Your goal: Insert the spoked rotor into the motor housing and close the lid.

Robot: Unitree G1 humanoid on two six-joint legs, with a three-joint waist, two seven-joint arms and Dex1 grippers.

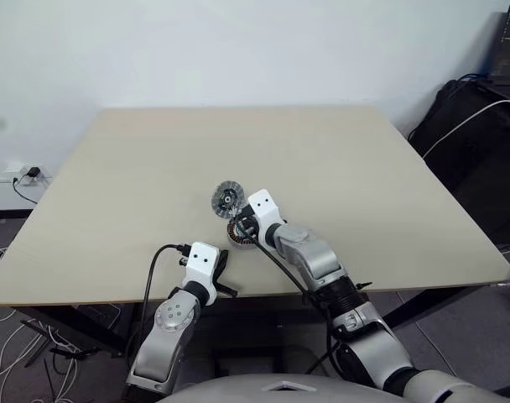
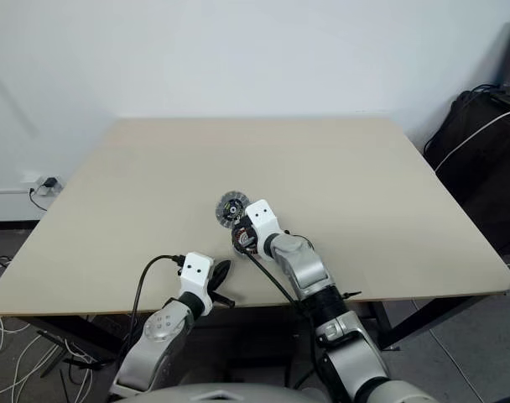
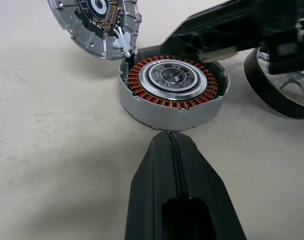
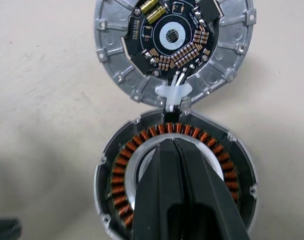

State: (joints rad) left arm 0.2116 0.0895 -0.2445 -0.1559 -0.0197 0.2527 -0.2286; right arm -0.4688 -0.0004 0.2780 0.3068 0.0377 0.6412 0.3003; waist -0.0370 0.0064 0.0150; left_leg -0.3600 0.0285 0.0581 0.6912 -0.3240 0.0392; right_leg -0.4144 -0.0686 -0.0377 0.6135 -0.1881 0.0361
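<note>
The motor housing (image 3: 172, 85), a round shell with copper windings around a pale centre, lies on the table (image 1: 339, 168). Its lid (image 4: 174, 45) stands open beside it on a white hinge piece, showing a dark circuit board inside. My right gripper (image 4: 174, 142) is shut, with its tips above the housing's centre and nothing between them. The spoked rotor (image 3: 282, 85), dark-rimmed with silver spokes, rests on the table just beside the housing, under my right arm. My left gripper (image 3: 169, 135) is shut and empty, pointing at the housing from a short way off near the table's front edge.
The housing and lid (image 1: 227, 199) sit at the middle of the table's near half. Black bags and cables (image 1: 473, 143) lie off the table's right side. A wall socket with a plug (image 1: 24, 175) is at the far left.
</note>
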